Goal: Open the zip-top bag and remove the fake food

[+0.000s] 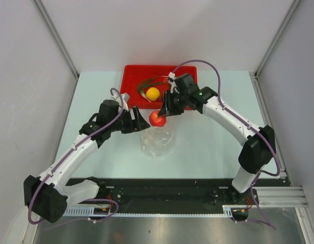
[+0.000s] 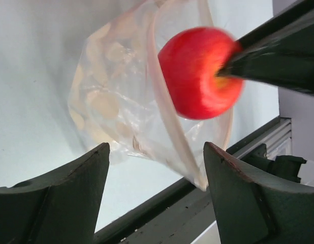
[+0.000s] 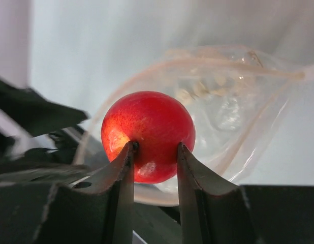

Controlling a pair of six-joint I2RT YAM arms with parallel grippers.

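Observation:
The clear zip-top bag (image 1: 157,141) stands on the table with its mouth open towards the back. My right gripper (image 1: 165,113) is shut on the red ball (image 1: 157,118) and holds it just above the bag's mouth. In the right wrist view the fingertips pinch the red ball (image 3: 147,127), with the bag (image 3: 233,101) behind it. My left gripper (image 1: 142,122) is open beside the bag's upper left edge. In the left wrist view, the left gripper (image 2: 157,148) has its jaws wide apart; the bag's zip strip (image 2: 172,127) ends next to the right finger. No coloured item shows inside the bag (image 2: 111,101).
The red tray (image 1: 131,76) stands at the back and holds the yellow ball (image 1: 153,93) and the green onion (image 1: 147,83). A black rail (image 1: 167,188) runs along the table's near edge. Grey walls close in both sides.

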